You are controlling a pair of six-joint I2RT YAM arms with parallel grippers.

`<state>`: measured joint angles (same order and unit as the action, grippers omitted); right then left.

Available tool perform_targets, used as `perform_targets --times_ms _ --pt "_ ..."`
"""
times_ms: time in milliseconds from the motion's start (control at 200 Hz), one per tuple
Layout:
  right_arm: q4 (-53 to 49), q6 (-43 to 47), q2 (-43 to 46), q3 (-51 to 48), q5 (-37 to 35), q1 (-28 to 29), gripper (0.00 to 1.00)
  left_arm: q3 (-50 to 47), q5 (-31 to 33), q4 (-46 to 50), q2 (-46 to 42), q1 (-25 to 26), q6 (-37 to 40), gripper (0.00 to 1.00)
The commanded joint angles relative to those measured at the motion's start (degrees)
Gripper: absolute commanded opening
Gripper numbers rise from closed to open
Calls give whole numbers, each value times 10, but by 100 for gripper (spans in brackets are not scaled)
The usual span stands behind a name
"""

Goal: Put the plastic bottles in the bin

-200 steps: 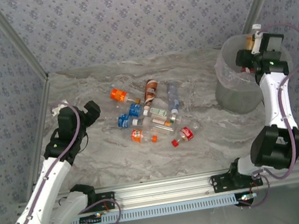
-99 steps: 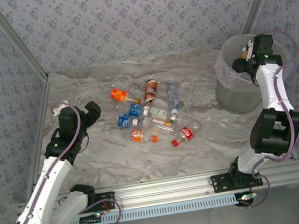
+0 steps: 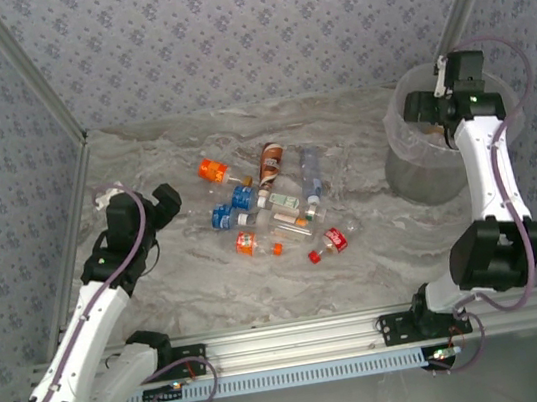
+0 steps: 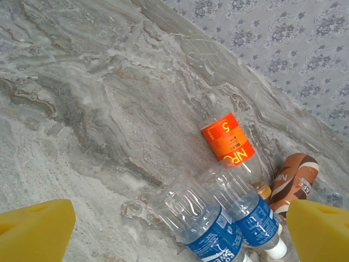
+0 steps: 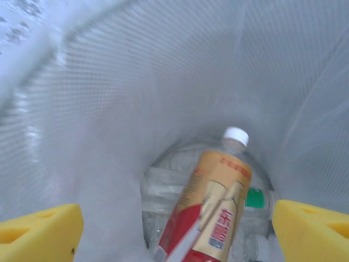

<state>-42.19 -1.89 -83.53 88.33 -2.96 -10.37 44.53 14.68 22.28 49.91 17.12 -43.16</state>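
Several plastic bottles lie in a loose cluster mid-table: an orange-labelled one (image 3: 211, 170), a brown one (image 3: 270, 163), blue-labelled ones (image 3: 222, 216) and a red-labelled one (image 3: 335, 241). My left gripper (image 3: 165, 201) rests open just left of them. In its wrist view the orange bottle (image 4: 229, 143) and two blue-labelled bottles (image 4: 210, 229) lie ahead of the open left gripper (image 4: 177, 234). My right gripper (image 3: 419, 108) hangs open over the bin (image 3: 416, 174). Below it, a tan-and-red bottle (image 5: 218, 202) with a white cap drops free inside the bin (image 5: 109, 109), between the wide-apart yellow fingertips (image 5: 38, 232).
The bin stands at the far right, near the patterned back and side walls (image 3: 253, 31). Other clear bottles lie at its bottom (image 5: 169, 191). Bare marble tabletop (image 3: 379, 265) lies between the bottle cluster and the bin, and along the front rail (image 3: 299, 338).
My right gripper has opened above the bin and let go of the tan-and-red bottle, which now falls inside; its wrist also turned. The left arm has stayed put.
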Motion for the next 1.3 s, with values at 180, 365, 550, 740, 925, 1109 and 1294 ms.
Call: perform_targets --times_ms 180,365,550,740,925,1109,1294 --pt "25 13 139 -27 -46 101 97 -24 31 -25 -28 -5 -18 99" --pt "57 -80 190 -103 30 149 100 -35 26 -45 -25 -5 -18 99" --pt "45 -273 218 -165 -53 212 100 -37 22 -51 -21 -5 -16 100" --pt "150 -431 270 -304 -4 259 100 -43 21 -51 -22 -5 -8 99" --pt "82 -537 258 -340 -104 357 100 -51 12 -48 -20 -6 5 100" --pt "45 -725 255 -404 -206 446 100 -46 -11 -49 -16 -7 29 99" --pt "-18 -886 200 -413 -177 467 100 -45 -13 -44 -17 -7 27 100"
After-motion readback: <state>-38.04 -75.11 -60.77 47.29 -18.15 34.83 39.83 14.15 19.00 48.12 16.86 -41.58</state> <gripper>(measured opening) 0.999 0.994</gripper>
